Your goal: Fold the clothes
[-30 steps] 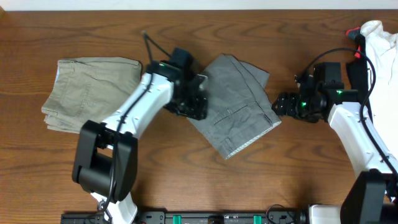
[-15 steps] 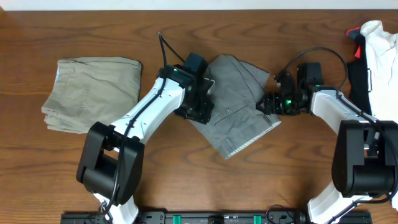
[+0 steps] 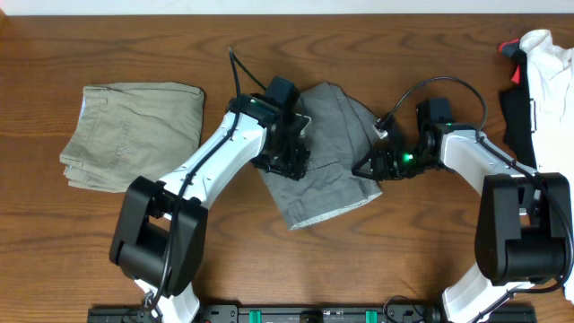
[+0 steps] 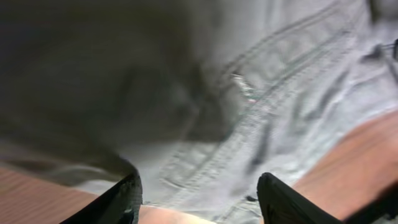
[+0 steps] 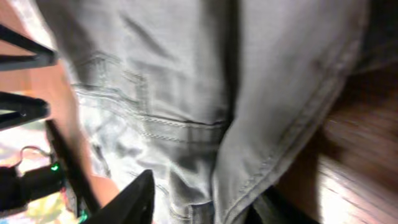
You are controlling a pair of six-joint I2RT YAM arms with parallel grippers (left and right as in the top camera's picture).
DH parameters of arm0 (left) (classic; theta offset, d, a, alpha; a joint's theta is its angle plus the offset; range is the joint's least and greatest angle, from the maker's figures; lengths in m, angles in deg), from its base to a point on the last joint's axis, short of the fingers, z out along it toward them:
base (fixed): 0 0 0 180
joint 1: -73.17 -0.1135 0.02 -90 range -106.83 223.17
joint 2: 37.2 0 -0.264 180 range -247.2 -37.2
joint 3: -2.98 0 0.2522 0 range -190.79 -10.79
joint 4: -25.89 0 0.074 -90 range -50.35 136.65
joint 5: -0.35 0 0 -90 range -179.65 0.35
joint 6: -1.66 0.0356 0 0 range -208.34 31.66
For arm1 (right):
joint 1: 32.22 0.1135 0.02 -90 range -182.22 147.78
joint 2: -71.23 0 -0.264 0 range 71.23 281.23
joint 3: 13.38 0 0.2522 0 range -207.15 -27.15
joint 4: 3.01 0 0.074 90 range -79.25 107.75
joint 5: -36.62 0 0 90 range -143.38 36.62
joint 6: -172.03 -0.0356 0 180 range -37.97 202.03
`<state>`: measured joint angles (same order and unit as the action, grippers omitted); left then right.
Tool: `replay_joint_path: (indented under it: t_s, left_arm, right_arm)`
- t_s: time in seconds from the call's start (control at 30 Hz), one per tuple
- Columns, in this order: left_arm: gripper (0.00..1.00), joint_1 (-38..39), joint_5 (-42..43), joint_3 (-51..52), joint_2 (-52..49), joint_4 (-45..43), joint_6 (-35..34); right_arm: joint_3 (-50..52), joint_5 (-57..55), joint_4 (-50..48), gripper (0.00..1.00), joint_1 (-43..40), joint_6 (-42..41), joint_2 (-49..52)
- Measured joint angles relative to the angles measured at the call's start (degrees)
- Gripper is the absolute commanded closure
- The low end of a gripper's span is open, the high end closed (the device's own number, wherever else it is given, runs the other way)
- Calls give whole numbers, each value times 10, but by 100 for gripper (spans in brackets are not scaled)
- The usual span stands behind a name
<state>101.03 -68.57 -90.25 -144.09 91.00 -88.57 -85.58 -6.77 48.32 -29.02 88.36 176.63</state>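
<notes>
1. Both end effectors are working at the shorts (image 3: 325, 184) in the overhead view. The left end effector (image 3: 289, 160) is sitting on their left edge and the right end effector (image 3: 368, 168) is meeting their right edge. How far either is opening cannot be told from up here. The shorts are lying rumpled mid-bench (image 3: 421, 260), well apart from the beige shorts (image 3: 130, 135) and the white garment (image 3: 547, 63).
2. Left wrist: the left end effector (image 4: 199, 186) is standing spread, its fingers (image 4: 127, 198) straddling seamed cloth and pinching nothing. The shorts (image 4: 280, 93) are filling most of the view.
3. Right wrist: the right end effector (image 5: 202, 199) is also looking spread. The stitched hem of the shorts (image 5: 186, 81) is running down between its jaws, and no clamping is showing.
4. Judging by the wrinkles, the shorts are behaving as light, limp woven cotton. They are not looking fragile, and they are likely to sag and drag over the bench. The doubled hem and the waistband corners are offering the firmest places to pinch, since the single layer would be bunching and slipping.
</notes>
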Motion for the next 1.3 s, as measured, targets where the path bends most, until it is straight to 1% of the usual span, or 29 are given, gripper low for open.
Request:
replay_joint_path:
  t_s: [0.03,0.07,0.1,0.2,0.23,0.3,0.33,0.37,0.53,0.6,0.73,0.83,0.9,1.07,1.17,1.2,1.3]
  left_arm:
    - [36,0,7,0,3,2,0]
    - [36,0,15,0,7,3,0]
    - [36,1,24,0,12,6,0]
    - [36,8,36,0,25,8,0]
    - [36,14,40,0,28,7,1]
    - [35,31,43,0,30,7,3]
    - [34,41,43,0,30,7,5]
    - [31,52,43,0,30,7,8]
    - [25,106,29,3,30,-18,23]
    - [22,126,17,4,30,-43,24]
    - [21,169,-19,10,29,-109,17]
    - [21,193,-57,11,21,-153,-7]
    - [20,203,-85,11,9,-183,-40]
    - [20,210,-119,11,-33,-215,-118]
    - [21,212,-128,11,-64,-233,-158]
    - [23,214,-131,11,-73,-240,-170]
    - [25,221,-140,11,-93,-250,-203]
  right_arm:
    - [0,7,0,54,0,-1,0]
    - [0,15,0,60,0,-3,0]
    - [0,21,-2,63,1,-6,0]
    - [0,35,-16,71,4,-33,0]
    - [0,39,-25,70,5,-47,0]
    - [0,45,-45,49,8,-75,0]
    - [0,46,-58,43,9,-92,0]
    - [0,46,-71,40,9,-106,0]
    - [0,18,-122,29,7,-176,0]
    - [0,14,-141,28,-1,-200,0]
    - [0,-4,-157,27,-34,-256,0]
    - [0,-37,-158,27,-71,-297,0]
    - [0,-59,-158,26,-101,-315,0]
    - [0,-66,-136,26,-154,-303,0]
    - [0,-63,-111,26,-158,-276,0]
    - [0,-62,-103,26,-158,-266,0]
    - [0,-64,-85,26,-158,-247,0]
